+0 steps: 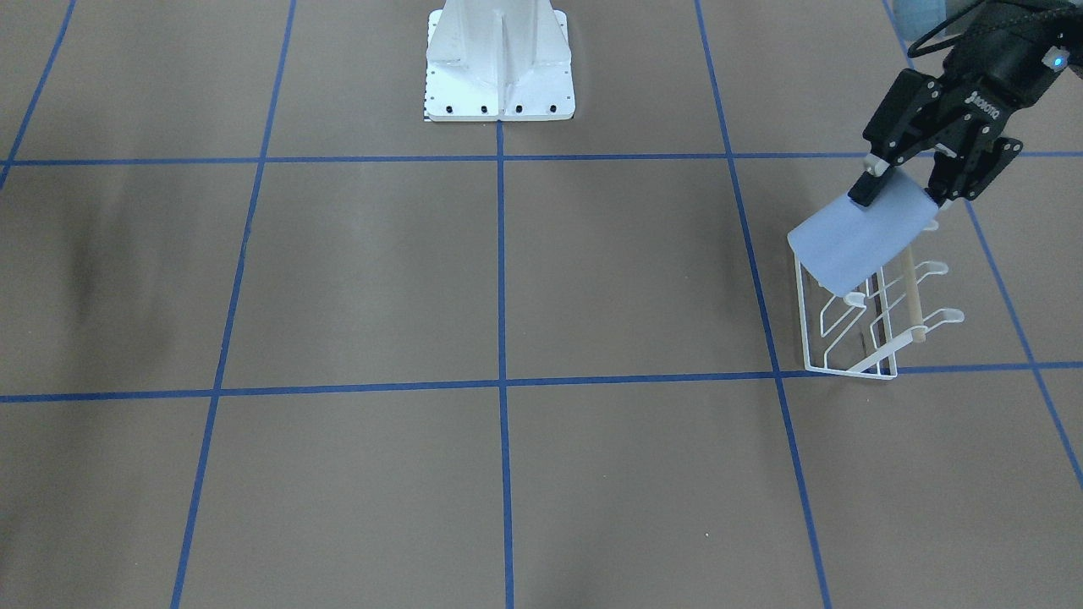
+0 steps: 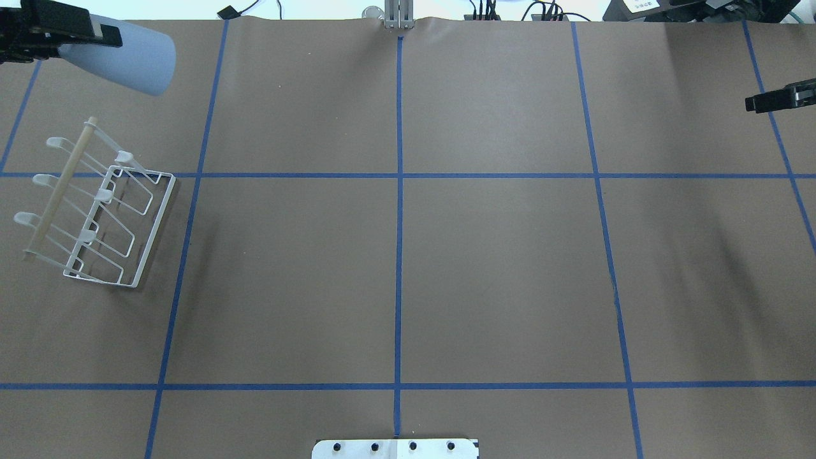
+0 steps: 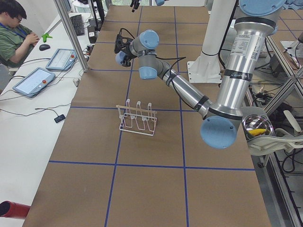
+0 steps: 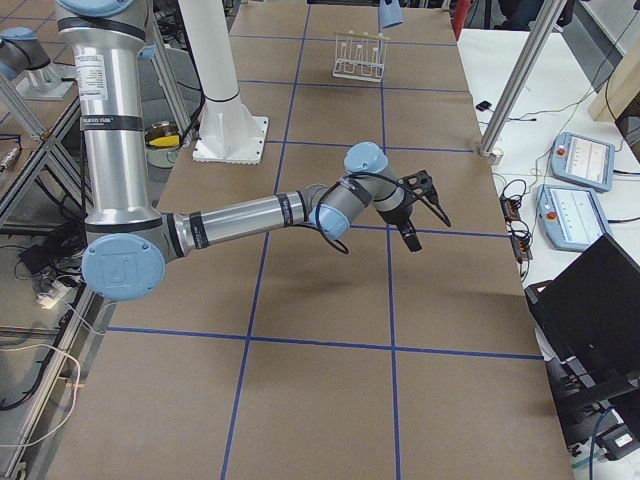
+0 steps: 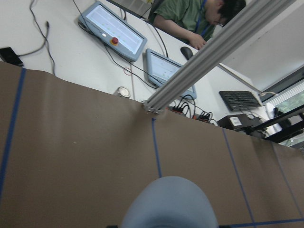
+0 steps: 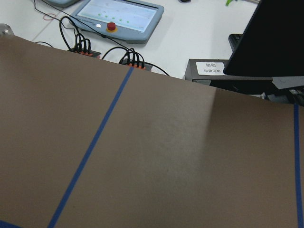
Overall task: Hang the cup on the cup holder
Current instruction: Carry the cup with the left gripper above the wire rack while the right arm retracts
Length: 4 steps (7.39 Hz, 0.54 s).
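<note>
My left gripper is shut on the narrow end of the pale blue-grey cup and holds it tilted in the air, rim pointing away from the wrist. The cup is apart from the white wire cup holder, over the table near the rack's end that is far from the robot. In the front view the cup covers part of the rack. The rack's prongs are bare. The left wrist view shows only the cup's rounded side. My right gripper hangs empty at the table's far right, its fingers apart in the right side view.
The white robot base stands at the table's middle on the robot's side. Blue tape lines grid the brown table. An operator sits at a desk with tablets beyond the far edge. An aluminium post stands at that edge.
</note>
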Each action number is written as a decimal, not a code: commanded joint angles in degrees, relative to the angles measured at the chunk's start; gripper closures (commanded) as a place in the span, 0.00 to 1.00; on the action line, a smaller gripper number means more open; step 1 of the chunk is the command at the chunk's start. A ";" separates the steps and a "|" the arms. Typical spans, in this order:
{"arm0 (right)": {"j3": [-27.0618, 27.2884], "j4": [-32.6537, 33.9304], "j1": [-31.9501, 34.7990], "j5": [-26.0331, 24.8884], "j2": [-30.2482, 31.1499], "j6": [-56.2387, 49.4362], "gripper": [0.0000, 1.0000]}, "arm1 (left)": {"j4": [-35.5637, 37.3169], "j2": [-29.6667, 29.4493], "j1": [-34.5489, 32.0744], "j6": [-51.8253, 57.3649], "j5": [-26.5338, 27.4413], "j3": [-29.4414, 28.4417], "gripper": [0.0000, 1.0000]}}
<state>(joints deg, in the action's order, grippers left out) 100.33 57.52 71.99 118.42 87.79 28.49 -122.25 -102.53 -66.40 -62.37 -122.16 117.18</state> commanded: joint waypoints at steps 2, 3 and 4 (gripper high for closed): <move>0.13 19.67 3.58 11.27 1.33 -6.58 0.00 | 28.21 -0.04 -0.66 15.84 -0.54 6.99 1.00; -0.04 23.21 4.47 14.00 1.42 -6.78 0.00 | 34.39 -0.73 -0.40 18.75 -0.36 7.53 1.00; -0.13 25.16 4.48 14.12 1.94 -6.78 0.00 | 38.97 -2.57 -0.13 18.95 -0.36 6.40 1.00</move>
<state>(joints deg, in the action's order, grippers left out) 100.30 78.72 75.88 130.77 89.29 22.19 -90.53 -103.42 -66.83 -45.34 -122.56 123.87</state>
